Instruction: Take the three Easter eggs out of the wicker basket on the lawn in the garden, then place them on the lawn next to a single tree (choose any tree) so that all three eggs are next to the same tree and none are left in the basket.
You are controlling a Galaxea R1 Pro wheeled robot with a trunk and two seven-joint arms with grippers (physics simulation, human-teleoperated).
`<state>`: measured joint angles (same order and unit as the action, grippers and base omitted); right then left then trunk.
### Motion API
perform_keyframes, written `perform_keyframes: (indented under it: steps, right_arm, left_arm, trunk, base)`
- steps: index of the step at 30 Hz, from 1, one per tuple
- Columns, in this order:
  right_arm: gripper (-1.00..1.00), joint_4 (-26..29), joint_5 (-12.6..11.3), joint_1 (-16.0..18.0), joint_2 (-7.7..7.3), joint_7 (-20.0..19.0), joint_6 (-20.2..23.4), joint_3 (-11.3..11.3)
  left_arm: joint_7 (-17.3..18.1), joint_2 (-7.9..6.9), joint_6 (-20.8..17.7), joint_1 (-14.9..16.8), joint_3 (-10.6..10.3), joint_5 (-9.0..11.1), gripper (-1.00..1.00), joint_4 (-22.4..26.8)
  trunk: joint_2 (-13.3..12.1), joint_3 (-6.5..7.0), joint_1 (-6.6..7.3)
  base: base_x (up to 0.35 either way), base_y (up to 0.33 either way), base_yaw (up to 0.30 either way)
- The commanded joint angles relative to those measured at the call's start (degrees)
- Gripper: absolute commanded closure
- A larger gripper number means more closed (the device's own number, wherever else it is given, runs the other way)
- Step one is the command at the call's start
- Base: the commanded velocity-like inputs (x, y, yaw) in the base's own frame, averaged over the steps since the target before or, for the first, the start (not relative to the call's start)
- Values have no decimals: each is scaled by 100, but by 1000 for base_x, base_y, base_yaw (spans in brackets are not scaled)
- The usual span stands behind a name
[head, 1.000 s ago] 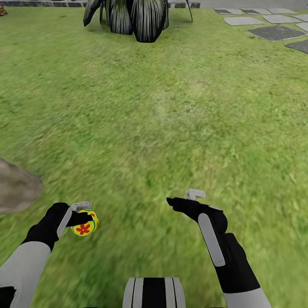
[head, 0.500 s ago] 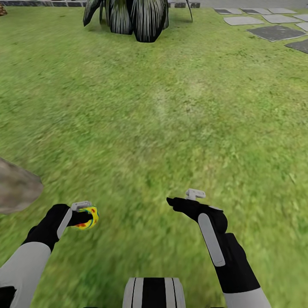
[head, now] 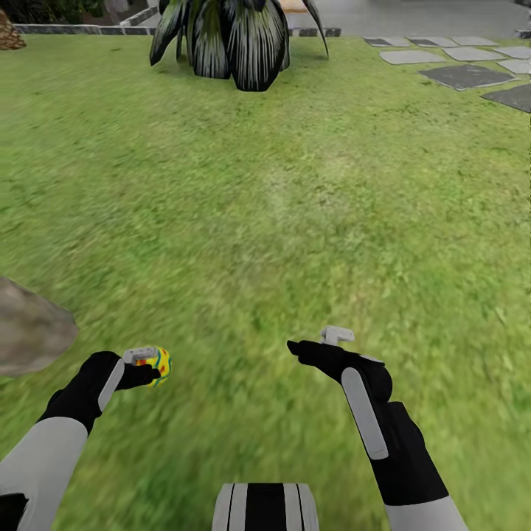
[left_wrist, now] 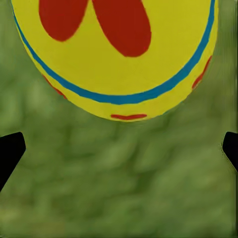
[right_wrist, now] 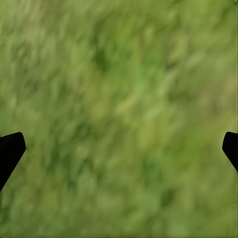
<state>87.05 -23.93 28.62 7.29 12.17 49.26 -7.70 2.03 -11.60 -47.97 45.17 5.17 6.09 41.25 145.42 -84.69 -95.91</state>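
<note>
Slipped from the spread left pincer (head: pixel 144 364), egg (head: pixel 159 361) sits beyond its fingertips.

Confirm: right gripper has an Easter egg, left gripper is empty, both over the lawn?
No, neither gripper has an egg. In the head view the Easter egg sits at the left gripper; the left wrist view shows it beyond the spread fingers. The right gripper is empty. Both are over the lawn.

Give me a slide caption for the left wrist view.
Easter egg close to the camera, open left pincer fingertips apart, lawn beyond.
</note>
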Motion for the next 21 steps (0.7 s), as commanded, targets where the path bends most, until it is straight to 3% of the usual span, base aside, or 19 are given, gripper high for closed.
perform_keyframes:
  steps: [1,7,18,21]
  right_arm:
    - [-100,5,-59,3,0,58,15,-3]
    - [-100,5,-59,3,0,58,15,-3]
    - [-100,5,-59,3,0,58,14,-3]
    - [-100,5,-59,3,0,58,16,-3]
  left_arm:
    - [-4,0,-29,1,10,32,-100,4]
    - [-26,0,-39,4,20,24,-100,-44]
    - [-47,-26,-328,26,28,-7,-100,-73]
    - [-52,-26,-340,27,28,-9,-100,-75]
  trunk:
    - [1,-3,1]
    - [1,-3,1]
    - [-13,241,29]
    - [-18,307,37]
  base:
    - [0,0,0]
    - [0,0,0]
    - [-3,0,0]
    - [-189,0,0]
